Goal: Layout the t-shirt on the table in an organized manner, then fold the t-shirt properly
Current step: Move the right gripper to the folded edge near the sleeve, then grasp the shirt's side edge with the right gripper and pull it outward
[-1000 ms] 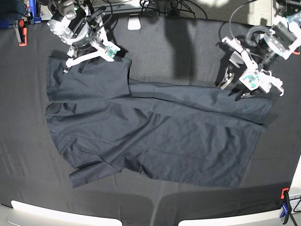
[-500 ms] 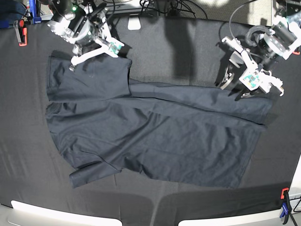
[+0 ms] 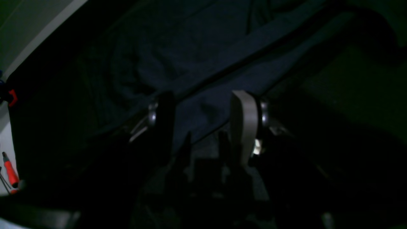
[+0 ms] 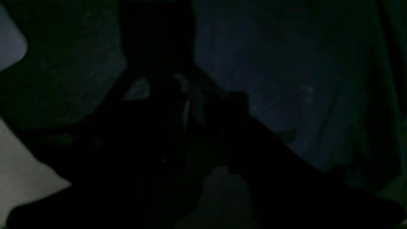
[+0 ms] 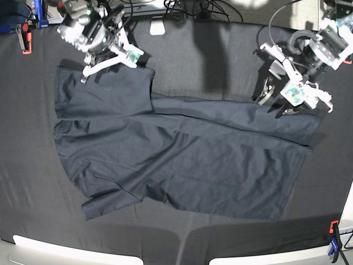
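1. Seen from above: dark t-shirt (image 5: pixel 176 160) spread across the black table (image 5: pixel 220 55), wrinkled, reaching from the far left to the right side.
2. Upper left part of the shirt folded into a squarish panel; a long diagonal crease running from there toward the right edge.
3. Small turned-up flap at the lower left corner of the shirt.
4. Right gripper (image 5: pixel 107 63) at the top left of the overhead view, hovering at the shirt's upper left edge, white fingers spread in a V, nothing seen between them.
5. Right wrist view very dark: bluish shirt cloth (image 4: pixel 286 79) filling the upper right, gripper only a black outline there, contact with the cloth impossible to tell.
6. Left gripper (image 5: pixel 295 102) at the top right of the overhead view, high above the shirt's upper right corner.
7. Left wrist view: two fingers (image 3: pixel 243 124) standing well apart, shirt fabric (image 3: pixel 203 105) visible in the gap below, nothing clamped.
8. Red clamp (image 5: pixel 25 41) at the table's far left corner; orange and blue clamp (image 5: pixel 333 240) at the near right corner.
9. Red-handled screwdriver (image 3: pixel 9 171) lying off the table's edge in the left wrist view.
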{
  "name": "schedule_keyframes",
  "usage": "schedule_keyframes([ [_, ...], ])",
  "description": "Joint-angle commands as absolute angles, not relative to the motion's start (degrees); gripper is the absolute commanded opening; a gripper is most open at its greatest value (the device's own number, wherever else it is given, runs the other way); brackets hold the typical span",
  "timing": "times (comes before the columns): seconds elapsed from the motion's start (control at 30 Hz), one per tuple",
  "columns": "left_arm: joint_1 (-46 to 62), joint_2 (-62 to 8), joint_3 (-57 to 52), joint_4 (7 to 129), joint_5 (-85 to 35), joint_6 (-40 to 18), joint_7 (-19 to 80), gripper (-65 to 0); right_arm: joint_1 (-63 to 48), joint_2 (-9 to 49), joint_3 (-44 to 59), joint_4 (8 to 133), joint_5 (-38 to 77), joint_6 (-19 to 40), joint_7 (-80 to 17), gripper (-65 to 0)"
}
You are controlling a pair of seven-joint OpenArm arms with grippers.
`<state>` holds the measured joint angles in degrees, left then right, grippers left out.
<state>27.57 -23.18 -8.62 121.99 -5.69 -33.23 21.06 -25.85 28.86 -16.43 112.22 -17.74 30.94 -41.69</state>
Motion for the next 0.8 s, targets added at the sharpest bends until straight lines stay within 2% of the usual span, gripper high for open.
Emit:
schedule_keyframes([
  [0.0,27.75,-23.66,-8.95,123.11,-6.04,-32.77,19.73,-39.0,-25.34,29.34,-16.21,112.14,-18.20,29.34,-41.41,-48.7],
  [0.13,27.79,-23.66,-8.95,123.11,-6.04,-32.77,19.73,-39.0,-24.80,29.36,-16.21,112.16,-17.82,27.62,-41.39,-60.0],
  [0.27,27.79,-23.66,-8.95,123.11,-6.02,-32.77,19.73,-39.0,-24.77,29.39,-16.21,113.58,-18.13,27.66,-43.24,-64.0],
  [0.5,27.79,-23.66,-8.95,123.11,-6.02,-32.75,19.68,-39.0,-21.19,32.40,-16.10,118.63,-20.95,27.64,-42.78,-65.0],
  [0.77,27.79,-23.66,-8.95,123.09,-6.04,-30.85,19.70,-39.0,-8.78,29.82,-16.10,108.62,-20.67,26.24,-36.34,-65.0],
])
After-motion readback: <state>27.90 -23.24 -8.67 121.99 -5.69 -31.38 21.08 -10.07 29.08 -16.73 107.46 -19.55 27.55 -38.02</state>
